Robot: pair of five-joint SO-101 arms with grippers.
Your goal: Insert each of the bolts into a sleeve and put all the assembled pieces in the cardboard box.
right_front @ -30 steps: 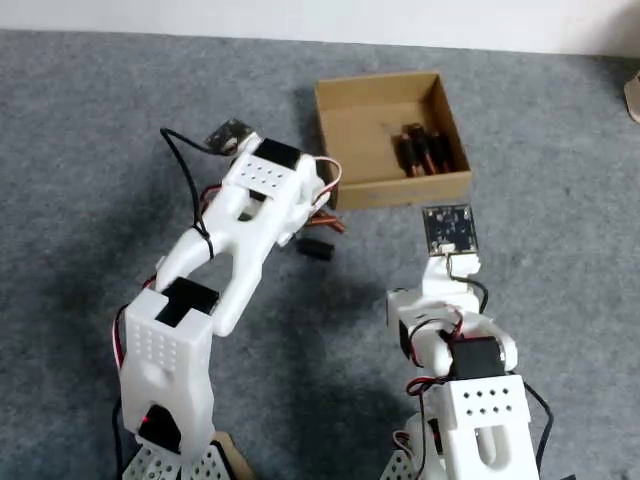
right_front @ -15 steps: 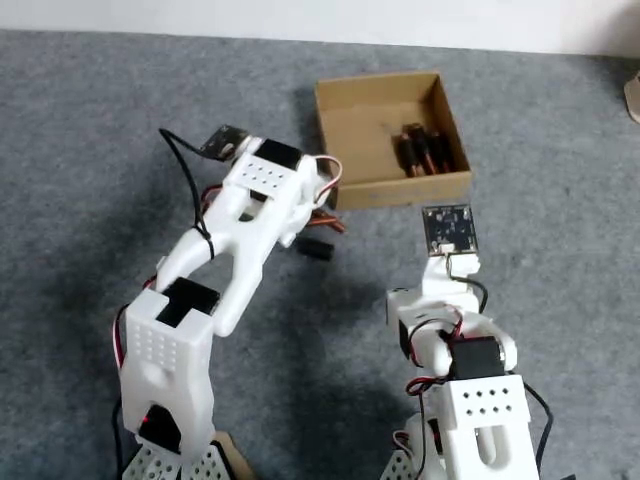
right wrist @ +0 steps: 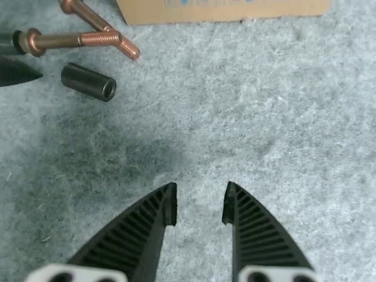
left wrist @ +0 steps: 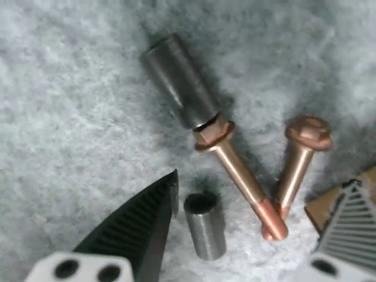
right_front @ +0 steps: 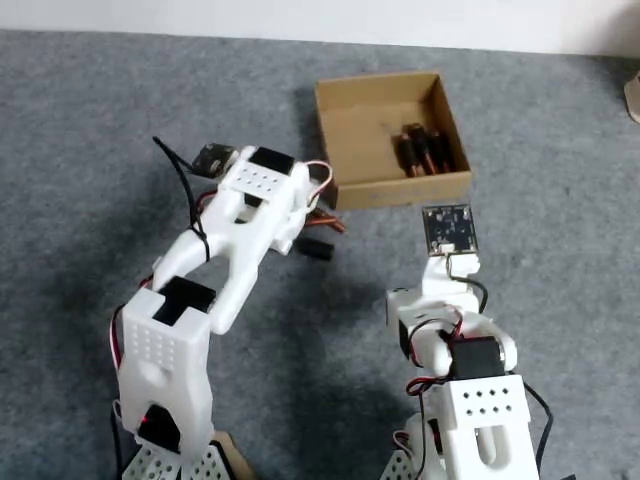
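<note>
Grey carpeted tabletop (right_front: 90, 120), 2 arms side by side.

Cardboard box (right_front: 405, 190): at the far side, a cluster of assembled pieces (right_front: 424, 148) lying inside.

Left fingers (left wrist: 144, 226): spread wide, gripping nothing, above loose parts just in front of the box.

Short sleeve (left wrist: 205, 226): between these fingers, just beside the dark one's tip.

Long sleeve (left wrist: 176, 79): beyond the fingertips, one end touching the head of bolt 1 (left wrist: 235, 173).

Bolt 2 (left wrist: 299, 164): beside bolt 1, threaded tips meeting in a V.

Right fingers (right wrist: 141, 235): slightly parted, gripping nothing, over carpet, well apart from the parts.
</note>
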